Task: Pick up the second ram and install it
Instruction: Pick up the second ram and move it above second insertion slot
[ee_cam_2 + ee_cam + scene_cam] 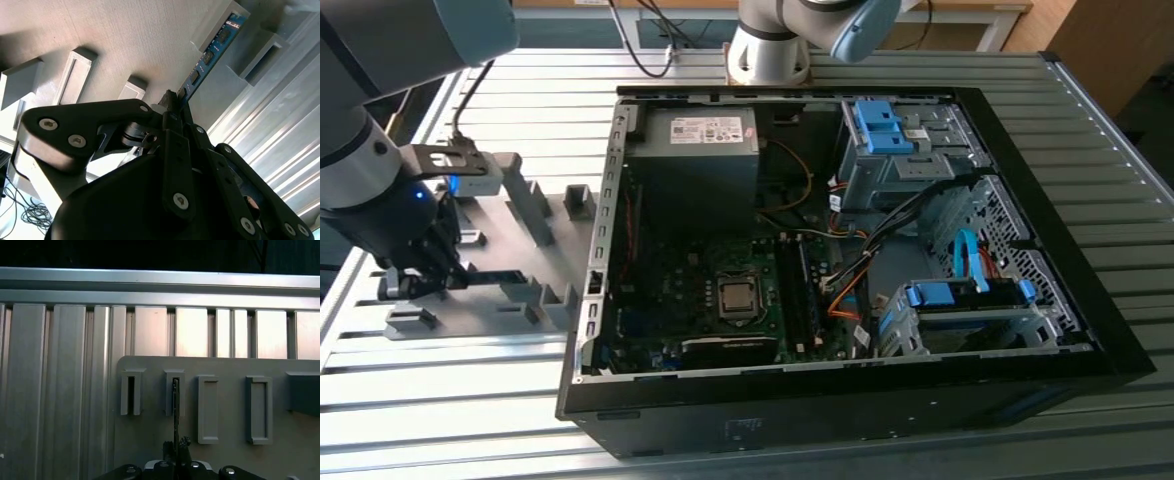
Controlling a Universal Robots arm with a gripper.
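Second wrist view shows the black gripper (174,104) with its fingers squeezed tight on the thin blue-green ram stick (206,60). Its far end sits in a grey plastic slot block (211,26) near the flat grey plate's (125,40) edge.

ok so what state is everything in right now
second ram: standing on edge in the grey fixture, not lifted out
gripper: shut on the second ram's middle
computer case: lying flat, side open, motherboard exposed
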